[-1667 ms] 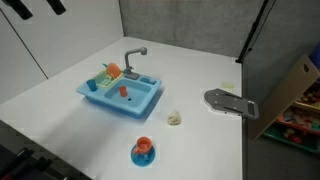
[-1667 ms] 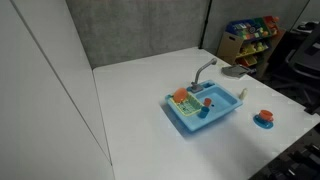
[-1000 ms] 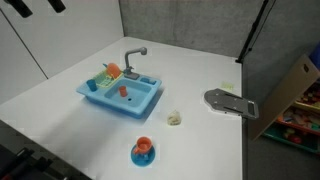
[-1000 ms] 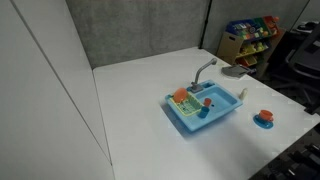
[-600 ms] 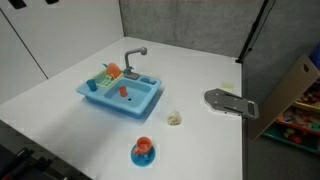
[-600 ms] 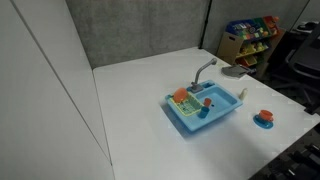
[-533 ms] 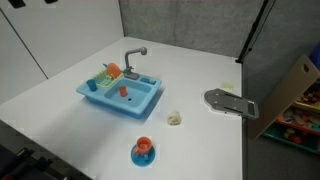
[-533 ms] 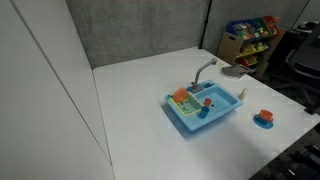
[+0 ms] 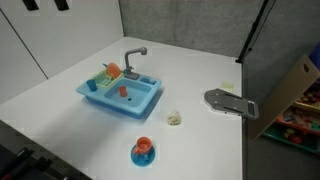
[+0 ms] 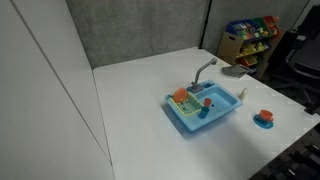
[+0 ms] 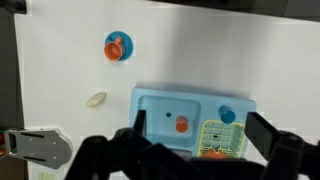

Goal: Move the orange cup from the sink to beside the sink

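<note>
Sink (image 9: 108, 104) of light blue plastic holds the orange cup (image 9: 123, 91) in its basin and an orange dish (image 11: 217, 140) in its rack. Gripper (image 11: 196, 134) hovers overhead, jaws spread wide. White table (image 9: 55, 75), grey wall (image 9: 180, 25).

wrist view overhead, exterior views oblique, sink (image 11: 165, 100) shared

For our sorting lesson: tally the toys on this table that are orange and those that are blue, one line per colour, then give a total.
Orange: 3 (the orange cup in the sink, an orange piece on the saucer, a flat orange piece in the dish rack)
Blue: 3 (the sink, the saucer, a small blue cup beside the dish rack)
Total: 6
</note>
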`<act>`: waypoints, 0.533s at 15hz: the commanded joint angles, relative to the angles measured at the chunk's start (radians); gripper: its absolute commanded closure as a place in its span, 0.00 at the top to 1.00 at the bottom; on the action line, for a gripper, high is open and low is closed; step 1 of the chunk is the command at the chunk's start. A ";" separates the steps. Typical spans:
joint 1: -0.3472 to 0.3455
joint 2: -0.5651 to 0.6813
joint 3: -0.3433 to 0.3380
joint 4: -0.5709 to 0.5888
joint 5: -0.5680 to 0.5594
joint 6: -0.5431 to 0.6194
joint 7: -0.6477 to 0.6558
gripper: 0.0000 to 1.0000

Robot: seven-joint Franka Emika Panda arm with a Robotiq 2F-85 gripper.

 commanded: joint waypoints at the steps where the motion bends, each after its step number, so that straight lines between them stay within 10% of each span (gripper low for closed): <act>1: 0.003 0.106 -0.015 0.086 0.044 -0.013 0.003 1.00; 8: -0.002 0.260 -0.009 0.172 0.059 0.036 0.052 1.00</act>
